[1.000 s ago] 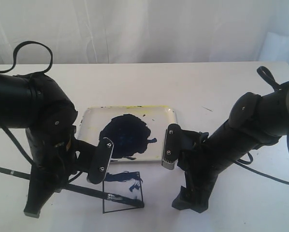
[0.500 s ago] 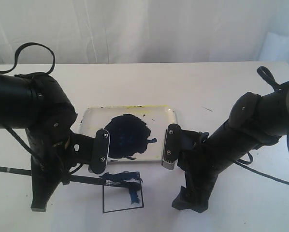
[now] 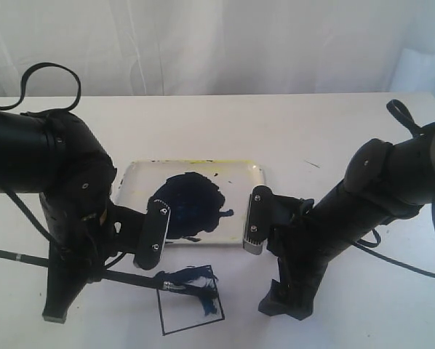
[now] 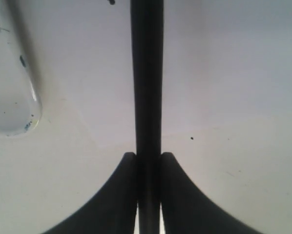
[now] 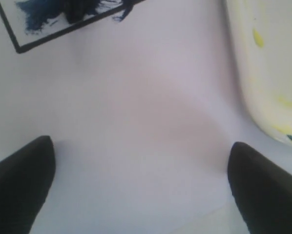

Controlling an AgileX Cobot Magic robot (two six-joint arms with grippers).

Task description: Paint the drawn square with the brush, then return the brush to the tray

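Note:
The drawn square (image 3: 190,311) lies tilted on the white paper in front of the tray, with dark blue smears along its far edge and right side. My left gripper (image 3: 56,311) is shut on the thin black brush (image 3: 123,277), which runs low from the far left to the square's far edge. In the left wrist view the brush (image 4: 147,73) is clamped between the left gripper (image 4: 147,156). The white tray (image 3: 254,174) holds a dark blue blob (image 3: 192,203). My right gripper (image 3: 283,309) stands open right of the square, and the right gripper (image 5: 141,144) holds nothing.
The tray's corner (image 4: 9,97) shows beside the brush in the left wrist view. A yellow-stained tray rim (image 5: 268,73) and a smeared corner of the square (image 5: 68,30) show in the right wrist view. A white curtain hangs behind the table.
The brush tip swept from the square's near side up to its far edge, then slightly back. More blue shows inside, and the square now sits turned and shifted a little to the right.

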